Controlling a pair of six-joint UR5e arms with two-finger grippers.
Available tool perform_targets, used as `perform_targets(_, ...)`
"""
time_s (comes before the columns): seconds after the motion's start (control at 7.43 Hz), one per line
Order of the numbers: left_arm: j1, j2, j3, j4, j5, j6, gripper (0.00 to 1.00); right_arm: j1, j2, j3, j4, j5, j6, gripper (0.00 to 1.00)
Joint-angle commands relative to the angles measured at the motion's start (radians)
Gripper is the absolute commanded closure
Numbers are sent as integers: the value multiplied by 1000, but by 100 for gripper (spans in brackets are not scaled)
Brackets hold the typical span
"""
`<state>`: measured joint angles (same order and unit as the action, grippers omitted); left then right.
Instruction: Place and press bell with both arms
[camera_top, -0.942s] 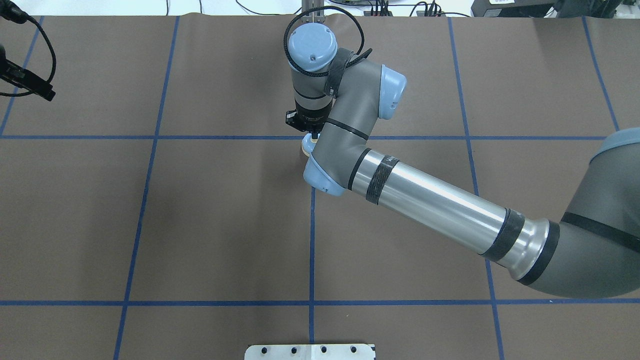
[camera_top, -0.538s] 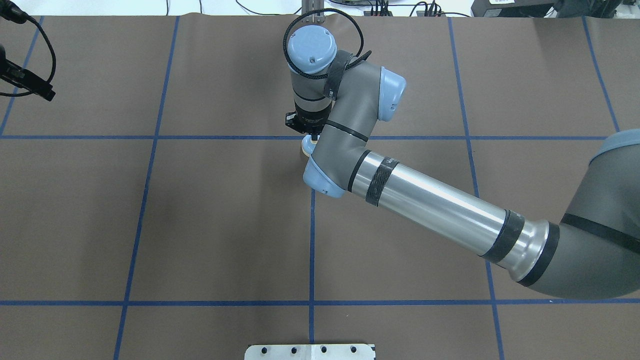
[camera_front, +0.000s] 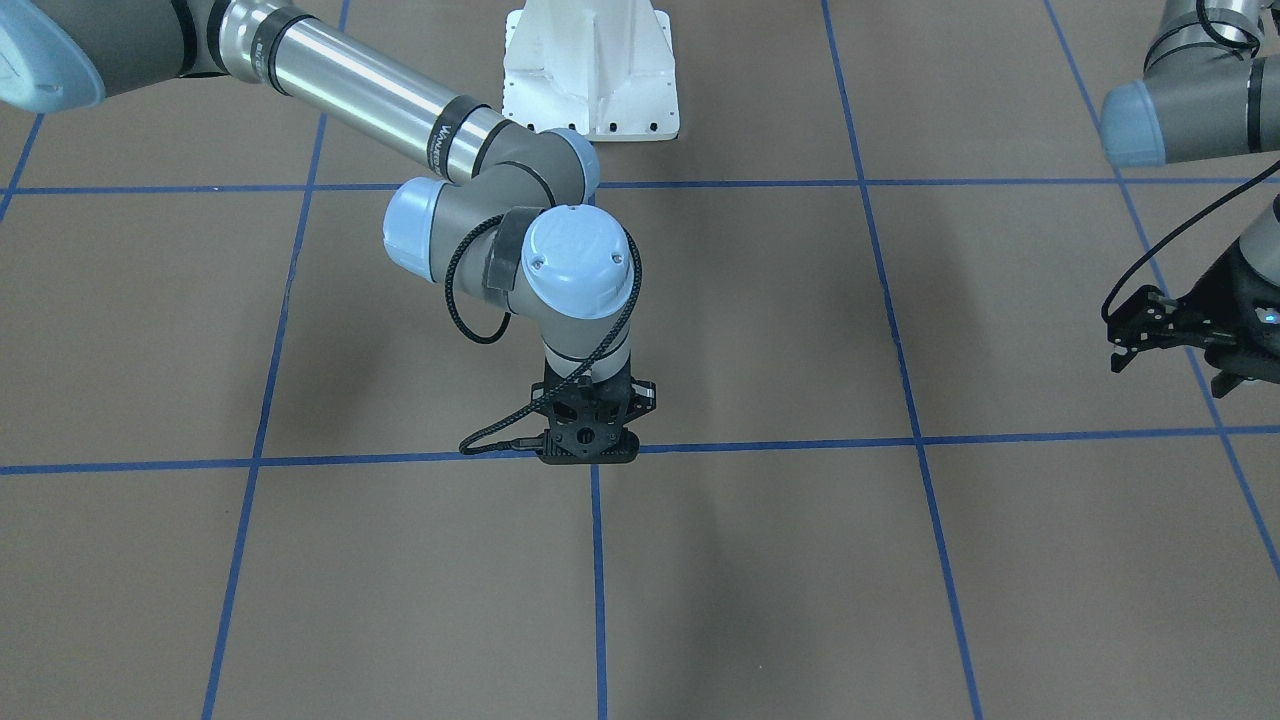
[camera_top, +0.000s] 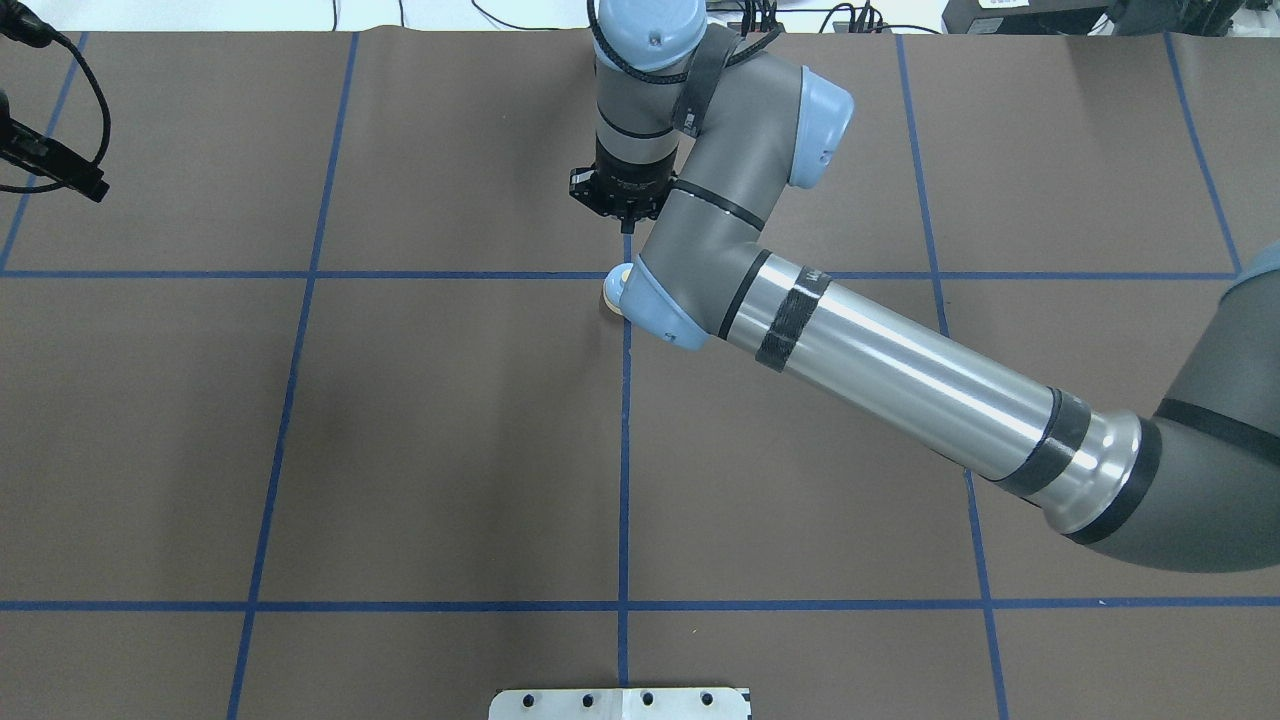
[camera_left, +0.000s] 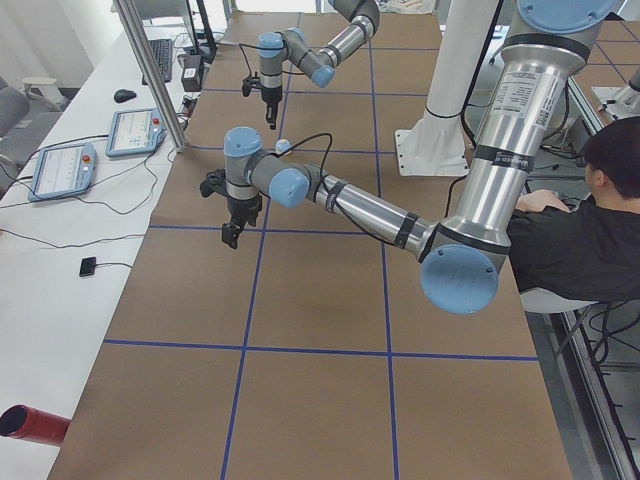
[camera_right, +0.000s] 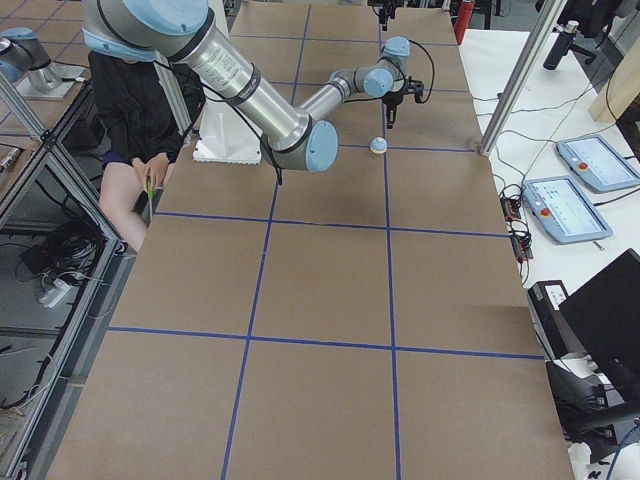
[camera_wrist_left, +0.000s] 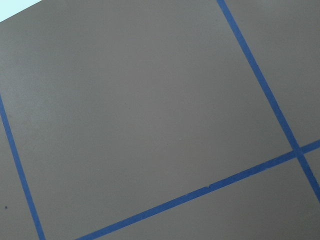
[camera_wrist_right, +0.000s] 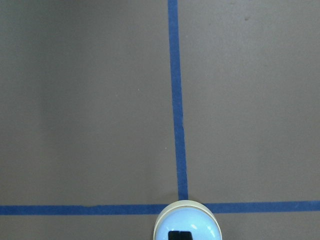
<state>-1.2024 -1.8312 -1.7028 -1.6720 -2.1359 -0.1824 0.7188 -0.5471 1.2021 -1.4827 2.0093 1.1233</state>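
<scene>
Hanging over the table (camera_front: 760, 600) in the front-facing view, my right hand (camera_front: 590, 452) is pointing straight down at a crossing of the blue tape lines (camera_front: 900, 440). My left hand (camera_front: 1170, 368) is hovering well apart at the edge, its fingers spread and holding nothing.

From overhead, the bell (camera_top: 612, 288) is sitting on that crossing, mostly hiding under my right arm (camera_top: 900, 380). My right hand is showing a single narrow tip, fingers together and gripping nothing, just beyond the bell.

From the left end, the bell (camera_left: 283, 146) is standing upright, its axis running vertically.

From the right end, it is resting flat on its cream base with the dome facing up. My right hand (camera_right: 388, 118) is hanging above it, apart.

My left wrist camera is showing only table and tape.

My right wrist camera is looking straight down on the bell's (camera_wrist_right: 186, 226) round blue dome at the bottom edge.
</scene>
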Motion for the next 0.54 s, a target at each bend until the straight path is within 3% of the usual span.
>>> perform_targets(0.0,-35,26,0,2,-2,55,1,80,-121,222,-181,76,-43,1)
perform_targets(0.13,-81,58,5,3,-10,133,1,129,-225,343,-235,129,-157,0)
perform_targets(0.4,-207,139,35,2,-126,272,1,256,-475,538,-238,208,-392,0)
